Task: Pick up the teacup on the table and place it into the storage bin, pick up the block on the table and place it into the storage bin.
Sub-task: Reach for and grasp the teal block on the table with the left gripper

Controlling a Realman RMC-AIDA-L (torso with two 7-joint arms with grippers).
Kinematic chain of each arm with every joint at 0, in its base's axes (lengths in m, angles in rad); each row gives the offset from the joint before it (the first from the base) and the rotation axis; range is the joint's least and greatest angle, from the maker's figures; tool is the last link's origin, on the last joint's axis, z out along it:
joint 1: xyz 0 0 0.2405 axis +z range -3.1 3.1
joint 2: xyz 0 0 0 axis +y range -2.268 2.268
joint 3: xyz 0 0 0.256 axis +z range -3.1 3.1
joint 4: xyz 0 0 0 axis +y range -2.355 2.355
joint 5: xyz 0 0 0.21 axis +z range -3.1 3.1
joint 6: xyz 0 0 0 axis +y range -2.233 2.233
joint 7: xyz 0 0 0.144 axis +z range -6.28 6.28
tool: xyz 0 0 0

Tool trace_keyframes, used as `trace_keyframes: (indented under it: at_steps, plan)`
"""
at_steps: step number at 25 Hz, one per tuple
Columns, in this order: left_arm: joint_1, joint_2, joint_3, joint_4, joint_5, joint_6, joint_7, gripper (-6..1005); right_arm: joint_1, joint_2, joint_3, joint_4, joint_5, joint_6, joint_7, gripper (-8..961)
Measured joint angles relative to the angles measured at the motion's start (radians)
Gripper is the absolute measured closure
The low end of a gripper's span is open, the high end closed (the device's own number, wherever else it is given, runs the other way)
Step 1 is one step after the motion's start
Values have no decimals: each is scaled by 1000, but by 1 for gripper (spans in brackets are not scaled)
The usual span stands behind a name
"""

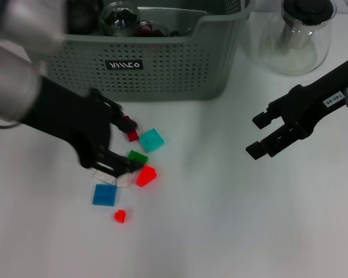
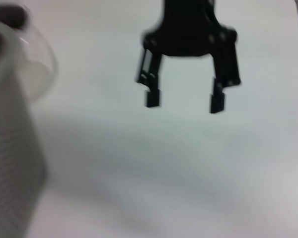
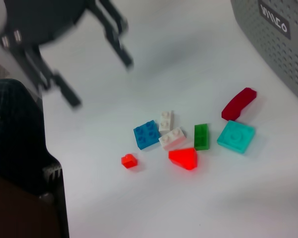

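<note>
The grey-green storage bin (image 1: 162, 63) stands at the back; clear glass pieces (image 1: 120, 16) lie inside it, and I cannot tell whether one is the teacup. Several small blocks lie in front of it: teal (image 1: 151, 139), dark red (image 1: 131, 135), green (image 1: 137, 157), a red wedge (image 1: 145, 175), blue (image 1: 105, 194), a small red one (image 1: 119, 216) and white ones (image 1: 124, 180). My left gripper (image 1: 130, 145) hangs open and empty well above the group. The right wrist view shows it (image 3: 102, 84) apart from the blocks (image 3: 183, 157). My right gripper (image 1: 254, 136) is open and empty to the right.
A clear glass teapot (image 1: 296, 37) stands right of the bin at the back. The left wrist view shows the bin's wall (image 2: 10, 158), the teapot (image 2: 37, 64) and the right gripper (image 2: 185, 102) farther off over bare white table (image 1: 220, 231).
</note>
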State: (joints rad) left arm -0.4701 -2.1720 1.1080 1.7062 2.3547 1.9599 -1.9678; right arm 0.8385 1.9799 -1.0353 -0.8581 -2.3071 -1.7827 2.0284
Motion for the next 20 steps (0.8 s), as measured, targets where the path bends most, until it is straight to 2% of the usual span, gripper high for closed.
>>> trace_keyframes:
  at_steps: [6, 11, 20]
  plan:
    - [-51, -2, 207, -124, 119, -111, -91, 322, 0, 1, 0, 11, -1, 4, 4, 25]
    - [-69, -2, 318, -160, 212, -196, -159, 322, -6, -3, 0, 13, -2, 7, 5, 25]
    - [-124, 3, 329, -288, 292, -356, -263, 323, -12, -4, 0, 20, -3, 21, 6, 25]
